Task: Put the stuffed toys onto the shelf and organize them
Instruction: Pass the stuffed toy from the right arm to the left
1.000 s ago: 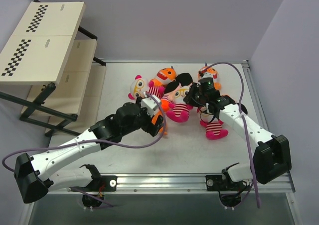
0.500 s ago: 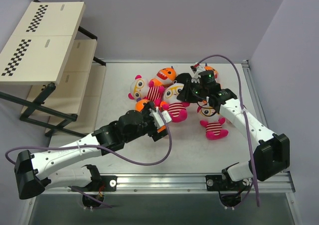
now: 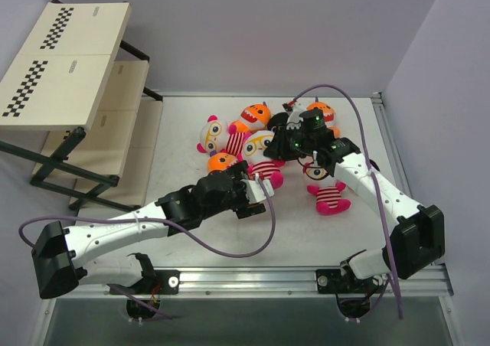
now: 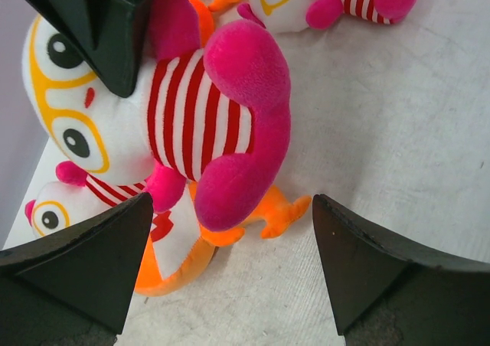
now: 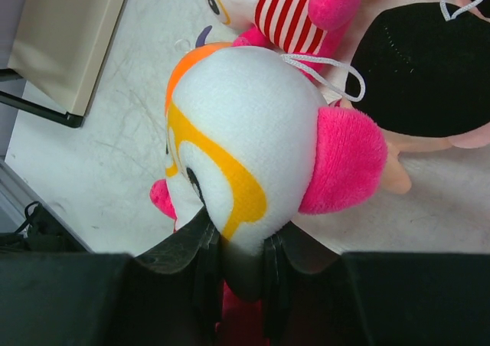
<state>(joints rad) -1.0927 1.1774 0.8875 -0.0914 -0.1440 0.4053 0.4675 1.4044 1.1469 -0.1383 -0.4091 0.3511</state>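
Step in hand: picking up, not yet placing. All the stuffed toys (image 3: 260, 143) but one lie in a heap on the table (image 3: 306, 239); the shelf (image 3: 65, 63), at 10 o'clock from the heap, has none on the boards that show.
Right gripper (image 5: 241, 258): clenched on the white, yellow-goggled head of a striped doll (image 5: 237, 132).
Left gripper (image 4: 230, 208): released, fingers spread to either side of a striped doll's pink legs, not touching them.
Same doll or not: probably the same one. The black wedge on its head in the left wrist view looks like the right arm's finger, but the view does not settle it.
Where the doll is: above the middle of the heap, held up off the table, head toward 12 o'clock and legs toward 6.
Next move: if both arms are on one toy, I judge one must give way. The shelf stands on the left arm's side, so the left jaws closing on the body and the right letting go would suit the carry toward 10 o'clock.
In the way: an orange toy (image 4: 191, 254) lies under the doll's legs and could come up with it.
Neighbours: a black-headed doll (image 3: 282, 122) at 1 o'clock, touching; an orange shark (image 3: 255, 116) at 12; a second striped doll (image 3: 218, 135) at 10.
Further off: another striped doll (image 3: 328, 193) at 4 o'clock, by the right arm.
Cable: the left arm's purple cable (image 3: 230, 250) loops low over the table at 6 o'clock and could snag.
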